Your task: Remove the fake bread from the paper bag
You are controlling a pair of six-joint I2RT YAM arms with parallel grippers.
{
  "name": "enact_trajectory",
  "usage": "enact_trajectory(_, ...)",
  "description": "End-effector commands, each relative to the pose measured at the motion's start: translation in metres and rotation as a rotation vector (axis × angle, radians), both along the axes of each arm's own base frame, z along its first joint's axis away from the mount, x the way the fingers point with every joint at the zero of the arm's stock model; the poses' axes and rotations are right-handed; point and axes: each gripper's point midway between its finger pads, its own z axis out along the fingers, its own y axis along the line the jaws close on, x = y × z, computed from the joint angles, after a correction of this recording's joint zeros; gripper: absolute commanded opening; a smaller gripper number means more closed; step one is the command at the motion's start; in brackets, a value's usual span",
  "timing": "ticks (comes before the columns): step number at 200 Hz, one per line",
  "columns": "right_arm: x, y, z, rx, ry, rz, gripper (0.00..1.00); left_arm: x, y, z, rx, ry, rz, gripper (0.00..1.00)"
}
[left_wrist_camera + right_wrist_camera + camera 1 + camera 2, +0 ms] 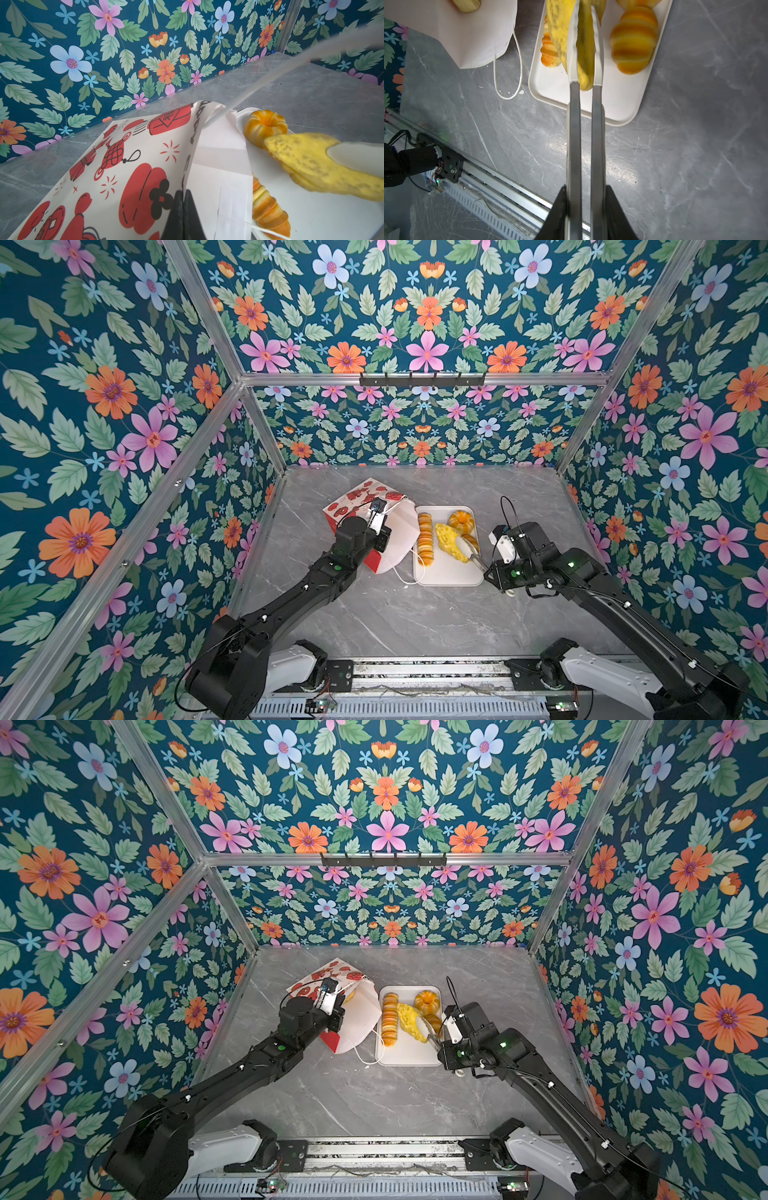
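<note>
Left gripper (183,196): my fingers are clenched on the rim of the paper bag (124,166), its mouth facing the white tray (618,108). Right gripper (585,192): clamped on metal tongs (575,135), whose tips pinch a yellow speckled pastry (558,27) over the tray, beside the ridged loaf (425,537) and pumpkin bun (460,520).

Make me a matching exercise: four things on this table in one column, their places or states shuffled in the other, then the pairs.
1 paper bag
2 long ridged loaf
3 pumpkin-shaped bun
4 flat yellow pastry

A pinched in the tongs
B at the far end of the tray
C rim gripped by the left gripper
D lying along the tray's edge nearest the bag

Pairs: 1-C, 2-D, 3-B, 4-A.
</note>
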Motion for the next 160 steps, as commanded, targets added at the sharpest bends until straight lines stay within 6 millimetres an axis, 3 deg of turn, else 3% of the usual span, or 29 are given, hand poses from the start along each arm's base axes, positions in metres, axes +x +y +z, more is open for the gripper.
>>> enact_trajectory(1,0.008,-0.013,0.004,-0.123,-0.047,0.014,0.10,0.002,0.002,0.011,-0.027,-0.036,0.013,0.00)
enact_trajectory(51,0.022,-0.007,0.011,-0.464,-0.200,0.117,0.10,0.000,0.008,0.015,-0.044,-0.059,0.024,0.00)
enact_trajectory(89,0.037,-0.014,0.012,-0.738,-0.343,0.125,0.08,-0.003,0.011,0.020,-0.070,-0.082,0.021,0.00)
enact_trajectory(118,0.049,-0.018,0.014,-0.838,-0.415,0.080,0.08,-0.006,0.014,0.024,-0.087,-0.098,0.024,0.00)
enact_trajectory(160,0.056,-0.001,-0.003,-0.837,-0.443,0.082,0.07,-0.010,0.019,0.026,-0.097,-0.111,0.028,0.00)
